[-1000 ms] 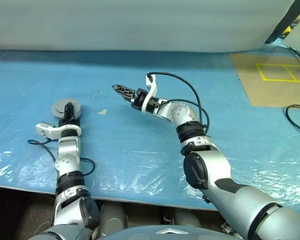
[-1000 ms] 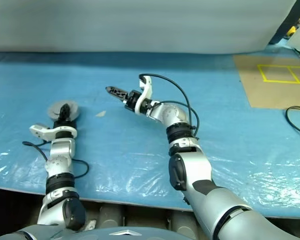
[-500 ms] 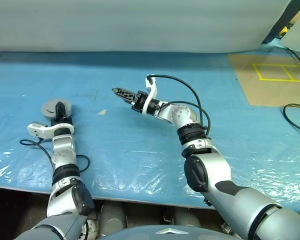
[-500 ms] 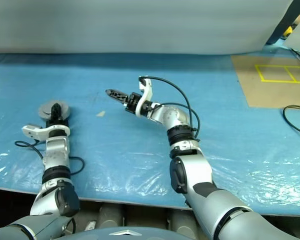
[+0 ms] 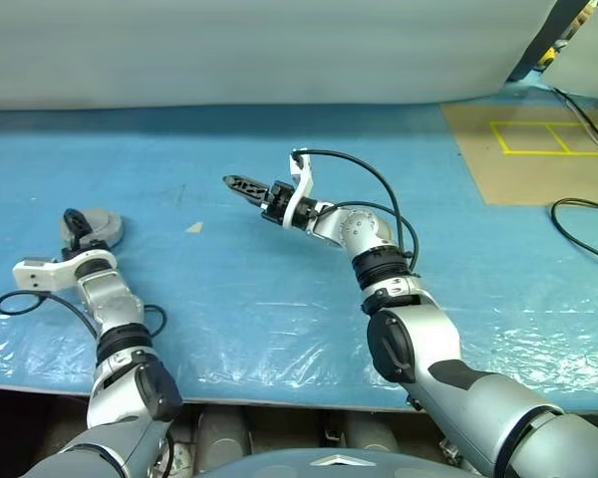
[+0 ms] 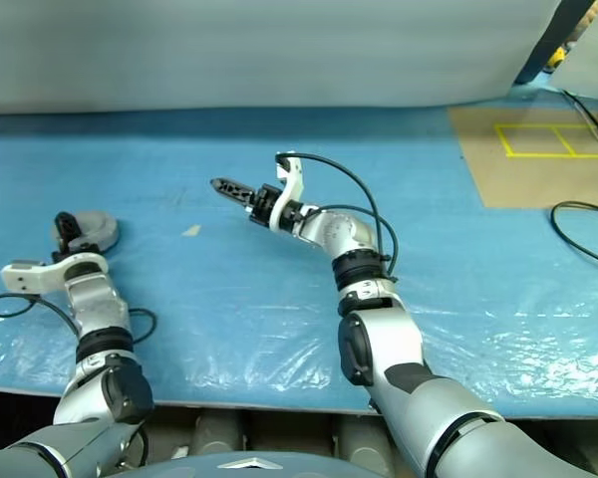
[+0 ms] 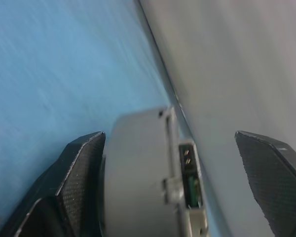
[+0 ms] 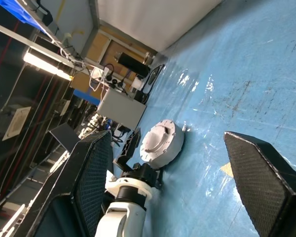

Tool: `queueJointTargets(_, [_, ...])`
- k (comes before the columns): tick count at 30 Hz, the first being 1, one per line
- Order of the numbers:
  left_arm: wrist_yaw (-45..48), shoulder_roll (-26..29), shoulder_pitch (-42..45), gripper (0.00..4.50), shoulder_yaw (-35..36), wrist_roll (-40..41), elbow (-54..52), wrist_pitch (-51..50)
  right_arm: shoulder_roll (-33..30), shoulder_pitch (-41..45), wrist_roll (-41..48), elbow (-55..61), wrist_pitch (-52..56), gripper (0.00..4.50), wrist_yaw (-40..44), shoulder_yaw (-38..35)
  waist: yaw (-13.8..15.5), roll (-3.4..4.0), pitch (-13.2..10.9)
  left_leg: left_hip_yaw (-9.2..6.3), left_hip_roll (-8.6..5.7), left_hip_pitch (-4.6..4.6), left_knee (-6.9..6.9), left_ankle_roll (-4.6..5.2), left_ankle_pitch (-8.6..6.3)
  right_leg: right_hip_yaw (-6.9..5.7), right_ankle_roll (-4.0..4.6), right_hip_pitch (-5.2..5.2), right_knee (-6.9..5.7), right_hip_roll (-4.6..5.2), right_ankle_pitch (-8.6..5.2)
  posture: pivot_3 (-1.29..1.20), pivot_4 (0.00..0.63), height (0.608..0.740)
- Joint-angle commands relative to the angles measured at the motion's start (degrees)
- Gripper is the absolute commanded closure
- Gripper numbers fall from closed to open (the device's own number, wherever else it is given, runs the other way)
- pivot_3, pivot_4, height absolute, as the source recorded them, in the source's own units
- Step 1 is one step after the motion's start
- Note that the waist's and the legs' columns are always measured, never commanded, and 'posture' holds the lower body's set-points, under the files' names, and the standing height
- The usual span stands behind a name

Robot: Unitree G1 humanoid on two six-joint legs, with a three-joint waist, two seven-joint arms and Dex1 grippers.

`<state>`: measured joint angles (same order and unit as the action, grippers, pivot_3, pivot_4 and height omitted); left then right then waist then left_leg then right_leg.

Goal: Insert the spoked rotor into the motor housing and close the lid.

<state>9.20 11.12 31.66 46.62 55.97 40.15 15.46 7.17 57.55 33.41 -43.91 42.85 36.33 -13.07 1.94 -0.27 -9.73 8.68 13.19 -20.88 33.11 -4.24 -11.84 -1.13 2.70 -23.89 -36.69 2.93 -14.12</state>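
Left eye view looks down over a blue plastic-covered table (image 5: 279, 289). At far left, the left gripper (image 5: 76, 225) rests against a round grey disc — the closed motor assembly with the lid (image 5: 102, 225) on top — lying flat on the blue sheet. From the left wrist camera, its fingers (image 7: 79, 182) are spread wide, one pad touching the disc's side, the other well apart from it. A small pale scrap (image 5: 193, 227) lies on the sheet between the arms. Toward the middle, the right gripper (image 5: 241, 184) hovers above the table, pointing left, empty; its wrist view shows the two fingers (image 8: 89, 187) held well apart. At far right, a brown board (image 5: 528, 149) with yellow taped lines sits beside a black cable (image 5: 578, 234).
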Motion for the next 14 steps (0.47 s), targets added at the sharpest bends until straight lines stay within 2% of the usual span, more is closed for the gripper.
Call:
queueJointTargets(1, [-0.9, 1.8, -4.3, 0.01, 0.7, -4.1, -2.4, 2.8, 1.0, 0.0, -1.1, 1.6, -2.0, 0.67, 1.2, 1.9, 0.1, 0.0, 0.0, 0.0, 0.0, 0.01, 0.0, 0.0, 0.0, 0.0, 0.0, 0.0, 0.02, 0.0, 0.0, 0.0, 0.15, 0.74])
queueJointTargets(6, [1.5, 2.7, -11.6, 0.01, -6.5, -11.7, -13.2, -0.4, 0.4, -3.3, -7.1, 4.9, -8.6, 0.67, 2.4, 8.3, 0.9, -0.08, 0.0, -0.01, 0.04, -0.06, 0.01, 0.0, 0.0, -0.18, 0.0, -0.07, 0.1, 0.06, 0.0, 0.0, 0.15, 0.74])
queueJointTargets(14, [16.4, 7.6, -24.6, 0.01, -21.7, -18.3, -34.4, -9.2, -3.4, -13.4, -17.0, 15.3, -22.9, 0.67, 4.7, 18.0, 2.1, -0.26, 0.0, -0.02, 0.07, -0.11, 0.09, 0.01, 0.0, -0.27, 0.01, -0.07, 0.08, 0.15, -0.01, 0.0, 0.15, 0.74])
